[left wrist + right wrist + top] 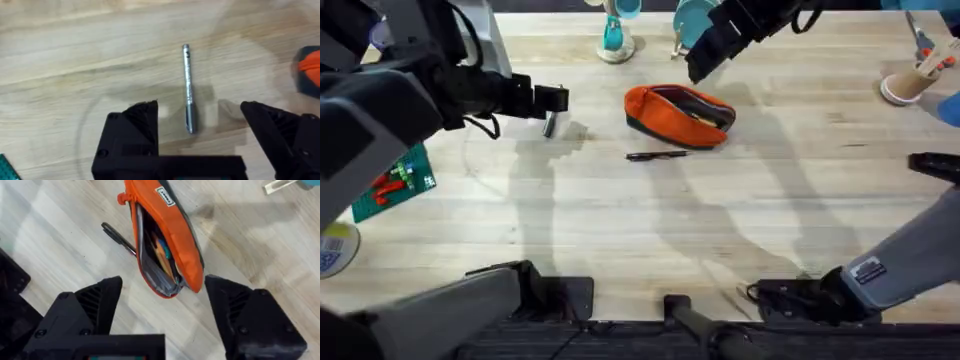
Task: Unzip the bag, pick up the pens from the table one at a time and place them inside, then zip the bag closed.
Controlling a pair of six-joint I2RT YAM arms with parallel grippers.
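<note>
The orange bag (678,110) lies unzipped mid-table, its dark lining and some coloured items showing through the gap (159,255). A black pen (657,155) rests on the table just in front of it, and appears beside the bag (118,236) in the right wrist view. A silvery pen (188,90) lies left of the bag (311,70), also seen from above (549,125). My left gripper (200,115) hovers open over that pen, one finger on each side (552,100). My right gripper (162,302) stands open above the bag's far end (698,68), holding nothing.
A green card (395,182) and a tape roll (332,250) lie at the left edge. A teal stand (615,38) and a teal object (695,20) sit at the back. A white cup (908,85) with tools stands at the far right.
</note>
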